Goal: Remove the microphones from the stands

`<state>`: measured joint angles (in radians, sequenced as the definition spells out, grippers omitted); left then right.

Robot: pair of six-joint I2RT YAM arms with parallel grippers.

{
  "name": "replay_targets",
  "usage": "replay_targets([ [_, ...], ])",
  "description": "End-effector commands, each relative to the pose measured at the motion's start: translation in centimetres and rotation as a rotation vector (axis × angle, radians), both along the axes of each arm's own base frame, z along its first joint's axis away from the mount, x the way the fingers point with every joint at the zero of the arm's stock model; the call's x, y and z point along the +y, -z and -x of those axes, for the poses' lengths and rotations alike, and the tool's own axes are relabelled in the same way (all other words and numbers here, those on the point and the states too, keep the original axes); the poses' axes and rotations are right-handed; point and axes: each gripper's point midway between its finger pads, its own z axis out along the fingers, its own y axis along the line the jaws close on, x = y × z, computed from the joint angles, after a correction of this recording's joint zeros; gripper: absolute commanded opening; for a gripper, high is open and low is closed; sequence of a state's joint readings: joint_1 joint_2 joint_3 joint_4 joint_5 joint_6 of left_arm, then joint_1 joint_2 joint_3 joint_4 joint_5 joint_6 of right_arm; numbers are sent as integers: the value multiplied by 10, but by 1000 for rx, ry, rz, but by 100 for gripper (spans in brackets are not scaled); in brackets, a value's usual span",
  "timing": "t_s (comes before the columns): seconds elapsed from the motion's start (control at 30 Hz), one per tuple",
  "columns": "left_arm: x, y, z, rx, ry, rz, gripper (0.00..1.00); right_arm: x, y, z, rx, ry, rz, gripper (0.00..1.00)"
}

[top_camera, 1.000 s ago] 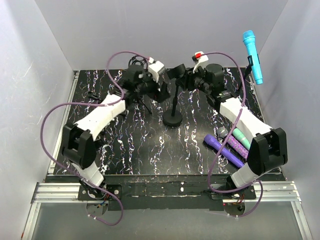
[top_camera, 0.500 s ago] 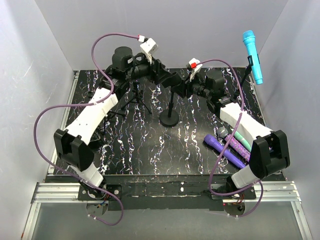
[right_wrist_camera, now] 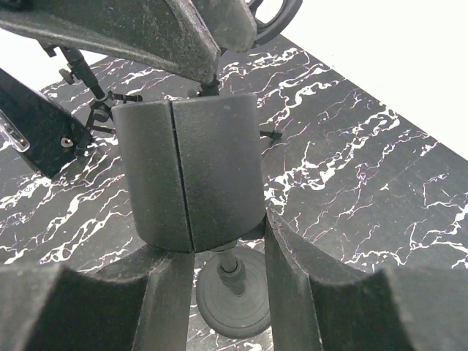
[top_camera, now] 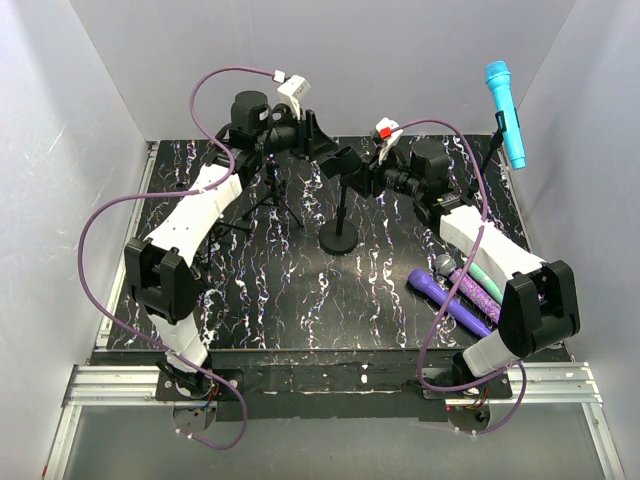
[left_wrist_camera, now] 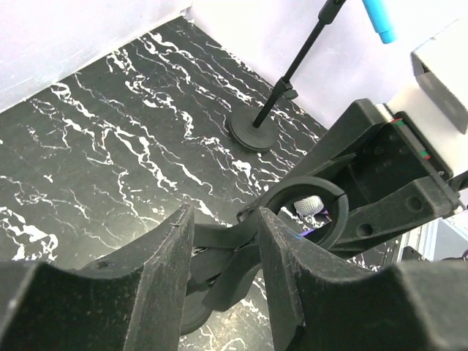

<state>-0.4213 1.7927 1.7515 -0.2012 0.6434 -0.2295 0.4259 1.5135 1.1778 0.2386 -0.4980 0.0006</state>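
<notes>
A blue microphone sits high on a thin black stand at the back right; the left wrist view shows it too, microphone above the stand's round base. Neither gripper is near it. Both meet at the empty black clip on top of the middle stand. My right gripper is shut on the clip's two-part barrel. From the left, my left gripper has its jaws part open just short of the clip's tail lever, beside its empty ring.
A black tripod stand stands at the back left under my left arm. Purple, glittery purple and teal microphones lie on the marbled table at the right. White walls enclose three sides.
My left arm rose from beside the middle stand's clip, its jaws narrowing near the lever. The right gripper kept its hold; the middle stand shifted slightly left.
</notes>
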Motion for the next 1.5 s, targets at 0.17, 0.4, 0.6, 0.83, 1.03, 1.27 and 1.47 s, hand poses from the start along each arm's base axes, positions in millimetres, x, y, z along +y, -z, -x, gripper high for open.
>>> replay_targets([
  [0.17,3,20,17,39,124,-72,36,2,1,3,36,-25,9,1],
  [0.4,9,48,19,46,136,-146,35,4,23,3,59,-44,52,1],
  [0.6,2,19,21,4,141,-52,36,6,40,6,93,-55,67,1],
  [0.83,-4,13,22,31,167,-7,36,9,48,8,109,-72,73,1],
  [1.03,-8,18,31,34,224,-30,37,11,49,7,109,-78,71,1],
  [1.27,2,83,23,136,180,-212,33,10,63,4,134,-70,91,1],
  [1.47,-6,114,26,121,175,-301,32,6,89,3,173,-54,128,1],
])
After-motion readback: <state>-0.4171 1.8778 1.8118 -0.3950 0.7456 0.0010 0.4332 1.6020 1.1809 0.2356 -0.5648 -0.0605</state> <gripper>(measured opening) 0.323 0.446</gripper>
